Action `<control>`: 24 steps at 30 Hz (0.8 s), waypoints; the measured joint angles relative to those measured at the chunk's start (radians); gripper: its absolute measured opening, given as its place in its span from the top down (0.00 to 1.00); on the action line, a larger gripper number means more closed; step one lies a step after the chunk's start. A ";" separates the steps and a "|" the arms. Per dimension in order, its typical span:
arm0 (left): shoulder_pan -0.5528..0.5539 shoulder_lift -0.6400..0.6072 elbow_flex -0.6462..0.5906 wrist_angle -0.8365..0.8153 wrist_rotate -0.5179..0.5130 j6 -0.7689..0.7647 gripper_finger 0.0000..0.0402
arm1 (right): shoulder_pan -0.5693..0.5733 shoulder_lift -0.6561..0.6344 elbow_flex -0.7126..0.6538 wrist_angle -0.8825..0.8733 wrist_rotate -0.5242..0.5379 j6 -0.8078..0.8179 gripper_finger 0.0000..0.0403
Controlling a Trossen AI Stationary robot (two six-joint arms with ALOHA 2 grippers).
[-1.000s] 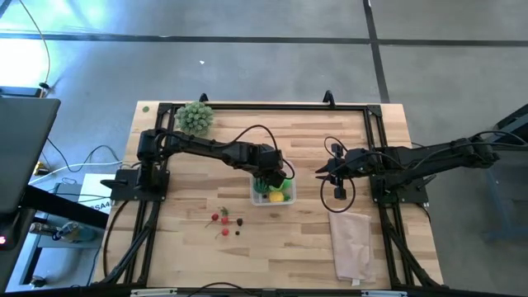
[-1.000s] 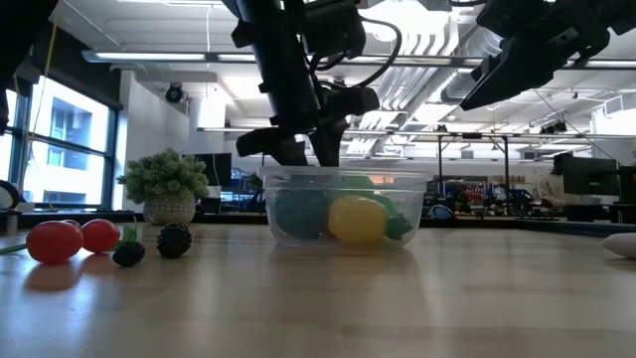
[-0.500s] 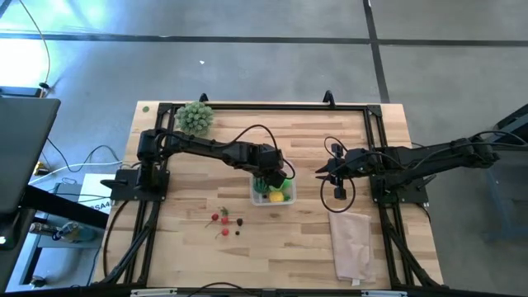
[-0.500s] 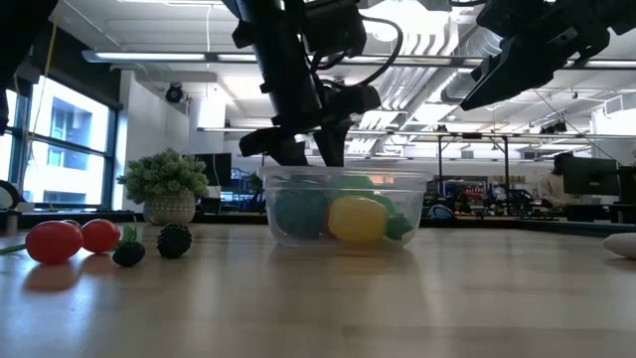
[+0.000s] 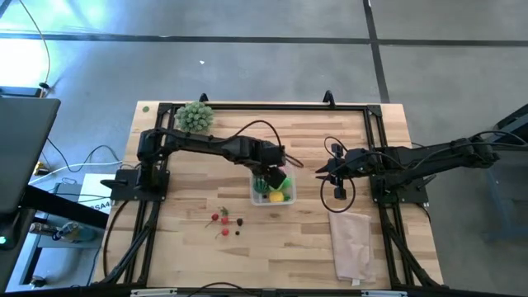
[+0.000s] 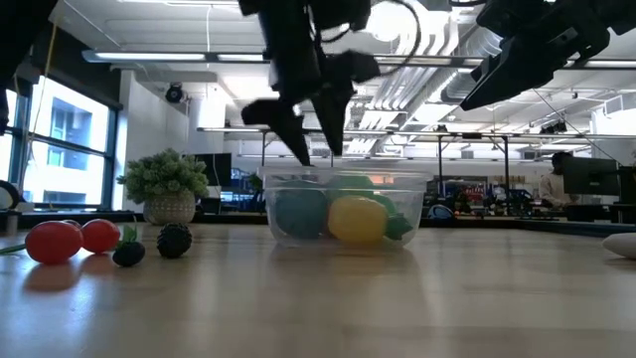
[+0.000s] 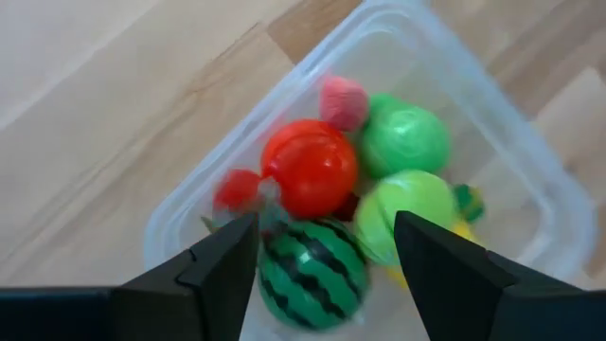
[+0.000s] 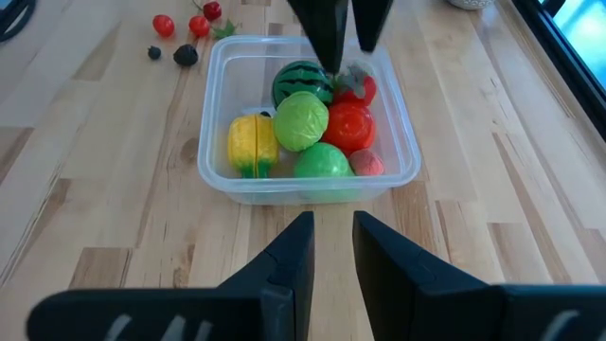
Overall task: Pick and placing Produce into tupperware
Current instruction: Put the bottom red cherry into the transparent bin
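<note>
The tupperware (image 8: 308,118) sits near the middle of the wooden table (image 5: 346,256) and already holds most of the Produce: a striped watermelon ball (image 7: 308,275), a red tomato (image 7: 311,169), two green balls, a yellow piece (image 8: 252,142), a pink berry and a small red piece tucked at the wall beside the watermelon ball. The left gripper (image 6: 314,149) hangs just above the tupperware's rim, over the watermelon-ball corner, fingers spread apart and nothing between them. The right gripper (image 8: 329,254) waits on the tupperware's other side, well clear of it; its fingers stand a narrow gap apart and carry nothing. Loose on the table, some way from the tupperware on the left arm's side, lie three small red fruits (image 6: 72,240) and a few dark berries (image 6: 174,240). A bushy potted plant (image 5: 196,116) stands well beyond the tupperware at the table's far edge; a beige cloth (image 5: 355,240) lies past the right gripper

Risks, as I judge them: the tupperware looks nearly full, so further pieces may roll off the heap and out; a finger catching the rim could shove or tip the light tupperware; the tiny berries could slip from a grip
</note>
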 joint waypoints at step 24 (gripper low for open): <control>-0.341 -0.080 0.139 -0.672 0.050 -0.940 0.44 | 0.000 0.000 0.000 -0.002 0.000 0.000 0.83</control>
